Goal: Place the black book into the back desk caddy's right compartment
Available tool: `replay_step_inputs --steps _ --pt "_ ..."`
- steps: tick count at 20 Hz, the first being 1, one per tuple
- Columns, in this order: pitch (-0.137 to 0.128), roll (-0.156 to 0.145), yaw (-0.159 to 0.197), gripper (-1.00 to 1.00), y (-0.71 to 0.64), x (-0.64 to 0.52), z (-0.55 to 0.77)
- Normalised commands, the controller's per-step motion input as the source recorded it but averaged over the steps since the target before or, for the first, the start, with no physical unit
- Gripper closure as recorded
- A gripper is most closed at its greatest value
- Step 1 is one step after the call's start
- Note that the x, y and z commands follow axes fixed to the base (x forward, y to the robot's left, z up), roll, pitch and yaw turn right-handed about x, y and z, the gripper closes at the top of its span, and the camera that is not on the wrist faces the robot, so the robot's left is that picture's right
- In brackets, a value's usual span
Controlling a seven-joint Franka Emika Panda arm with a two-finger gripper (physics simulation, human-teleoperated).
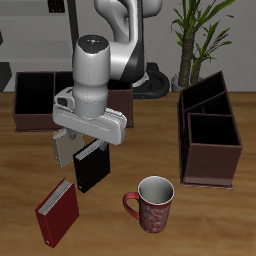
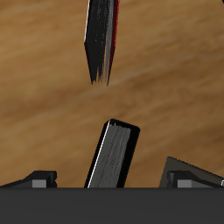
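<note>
Nearest the table's front edge, a red book (image 1: 57, 212) and a patterned mug (image 1: 153, 203) are seen lying well apart. Just behind, the black book (image 1: 91, 166) stands upright on the wooden table (image 1: 150, 140), its long axis running diagonally from the front toward the back. The gripper (image 1: 88, 143) hangs over its far end; the fingers (image 2: 35, 179) are spread wide. Bare wood surrounds the book. The back desk caddy (image 1: 35, 97) stands farther back, its right compartment (image 1: 33, 94) open.
</note>
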Motion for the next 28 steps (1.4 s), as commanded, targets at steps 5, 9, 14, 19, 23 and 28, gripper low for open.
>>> replay_step_inputs --steps 5,9,14,19,23,28 --pt "0.020 -0.004 -0.041 -1.00 0.01 0.04 -0.28" --pt "0.041 -0.002 -0.032 -1.00 -0.02 0.09 -0.32" --pt "0.034 0.000 -0.019 -1.00 0.03 0.04 -0.24" --pt "0.041 -0.008 -0.013 1.00 -0.03 0.02 -0.21" --pt "0.004 -0.005 0.001 1.00 -0.04 -0.02 -0.04" --pt "-0.012 0.002 0.010 1.00 -0.01 -0.07 0.11"
